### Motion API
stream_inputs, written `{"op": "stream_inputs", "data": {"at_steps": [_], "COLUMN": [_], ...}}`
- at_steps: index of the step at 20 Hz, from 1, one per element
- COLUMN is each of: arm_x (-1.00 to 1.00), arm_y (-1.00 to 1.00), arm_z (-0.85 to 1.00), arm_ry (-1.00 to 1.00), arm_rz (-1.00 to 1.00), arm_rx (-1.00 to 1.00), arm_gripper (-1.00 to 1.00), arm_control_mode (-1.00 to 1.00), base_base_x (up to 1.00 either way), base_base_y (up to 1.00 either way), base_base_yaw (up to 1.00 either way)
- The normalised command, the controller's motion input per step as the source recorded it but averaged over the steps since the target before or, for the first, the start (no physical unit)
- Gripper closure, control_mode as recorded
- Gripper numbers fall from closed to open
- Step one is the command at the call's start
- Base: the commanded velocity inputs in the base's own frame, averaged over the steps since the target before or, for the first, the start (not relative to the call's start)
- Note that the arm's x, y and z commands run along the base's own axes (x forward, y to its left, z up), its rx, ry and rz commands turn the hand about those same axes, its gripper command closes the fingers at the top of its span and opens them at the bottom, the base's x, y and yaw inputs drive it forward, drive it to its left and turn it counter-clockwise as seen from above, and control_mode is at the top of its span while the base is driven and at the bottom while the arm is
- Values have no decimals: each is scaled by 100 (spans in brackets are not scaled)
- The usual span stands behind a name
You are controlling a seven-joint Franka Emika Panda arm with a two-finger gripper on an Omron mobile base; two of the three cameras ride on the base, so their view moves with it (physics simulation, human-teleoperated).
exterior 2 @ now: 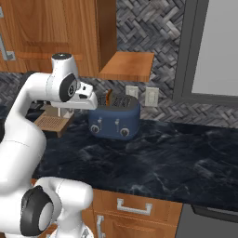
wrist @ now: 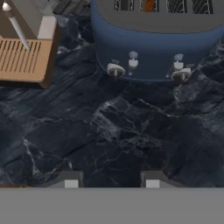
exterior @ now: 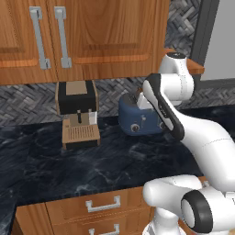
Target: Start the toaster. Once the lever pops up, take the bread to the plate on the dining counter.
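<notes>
The dark-blue toaster [exterior 2: 115, 122] stands on the black marble counter against the back wall, and its front with two round knobs and two small levers faces me in the hand view [wrist: 153, 43]. The bread [exterior 2: 109, 97], a thin tan slice, stands up out of a left-hand slot; its top edge [wrist: 149, 5] shows in the hand view. My gripper [wrist: 111, 181] hovers over the counter in front of the toaster, its fingers apart with nothing between them. My forearm covers the right side of the toaster [exterior: 135, 117] in the left base view. The plate and the dining counter are out of view.
A black-and-tan coffee machine [exterior: 77, 112] stands left of the toaster, its slatted drip tray [wrist: 22, 59] close to my hand. Wooden cabinets hang above, drawers [exterior: 103, 204] sit below the counter edge, and wall outlets [exterior 2: 151, 96] are behind the toaster.
</notes>
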Motion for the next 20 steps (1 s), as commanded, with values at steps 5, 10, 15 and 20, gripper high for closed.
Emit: {"op": "stream_inputs", "data": {"at_steps": [5, 10, 15, 20], "arm_x": [-2, -8, 0, 0], "arm_y": [-16, -47, -47, -30], "arm_z": [-9, -10, -17, -31], "arm_ry": [-4, -12, -17, -25], "arm_rz": [0, 0, 0, 0], "arm_rx": [0, 1, 0, 0], "arm_gripper": [-100, -100, -100, -100], "arm_control_mode": [-100, -100, -100, -100], "base_base_x": [0, 0, 0, 0], "base_base_y": [0, 0, 0, 0], "base_base_yaw": [0, 0, 0, 0]}}
